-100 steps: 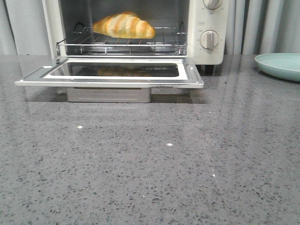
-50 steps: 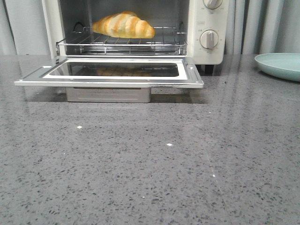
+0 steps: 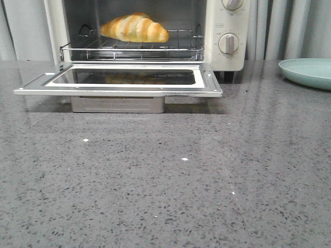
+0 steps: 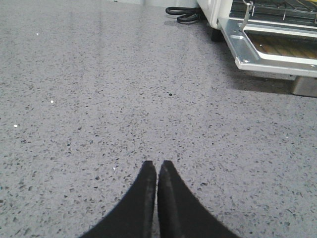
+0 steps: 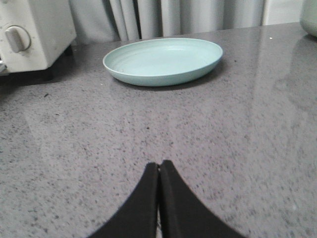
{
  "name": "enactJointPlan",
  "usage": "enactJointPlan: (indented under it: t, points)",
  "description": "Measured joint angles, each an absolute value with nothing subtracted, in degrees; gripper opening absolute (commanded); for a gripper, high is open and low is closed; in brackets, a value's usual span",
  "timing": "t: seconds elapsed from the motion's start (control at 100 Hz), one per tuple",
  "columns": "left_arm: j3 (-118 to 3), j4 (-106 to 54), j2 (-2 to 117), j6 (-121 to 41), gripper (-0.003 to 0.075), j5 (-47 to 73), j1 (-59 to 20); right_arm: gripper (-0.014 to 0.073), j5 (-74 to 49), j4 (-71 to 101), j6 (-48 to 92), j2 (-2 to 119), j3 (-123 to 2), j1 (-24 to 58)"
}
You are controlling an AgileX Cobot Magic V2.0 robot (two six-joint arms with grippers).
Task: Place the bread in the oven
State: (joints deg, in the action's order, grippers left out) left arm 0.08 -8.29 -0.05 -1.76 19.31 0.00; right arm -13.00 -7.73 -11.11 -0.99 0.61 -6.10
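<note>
One bread (image 3: 134, 28) lies on the wire rack (image 3: 132, 47) inside the oven (image 3: 227, 51), set a little toward the rack's left half, its striped back up and both tapered ends resting within the rack's edges. Nothing grips it. By the look of things the placing itself is done, and what may remain is the door (image 3: 119, 88), which lies dropped flat and open over the counter (image 3: 165, 181), with the rack drawn forward above it.

Both arms are well back from the oven. The left gripper (image 4: 157, 171) hangs low over bare counter with its jaws pressed together on nothing, the door's near corner off to one side in its wrist view. The right gripper (image 5: 158, 171) is likewise clenched and empty, facing the pale green plate (image 5: 163, 60), which stands apart from the oven on its knob side and holds nothing.

If the door is to be shut, the left arm looks the better placed. I would come in under the front lip of the door rather than at the glass, lift it in an arc about its hinge, and keep clear of the rack's rim, since a knock there could shake the bread off its seat. The rack seems linked to the door, so a slow swing should carry the bread back in smoothly.
</note>
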Motion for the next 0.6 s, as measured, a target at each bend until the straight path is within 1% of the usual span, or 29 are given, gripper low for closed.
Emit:
enactJointPlan:
  t: [0.17, 0.6]
  points:
    - [0.1, -8.3, -0.1, -1.8, -0.0021, 19.3, 0.0, -0.0050, -18.8, -7.4, -11.0, -1.0, 0.6, -6.5]
    - [0.1, -8.3, -0.1, -1.8, -0.0022, 19.3, 0.0, -0.0049, -19.1, -7.1, -8.4, -1.0, 0.6, -6.6]
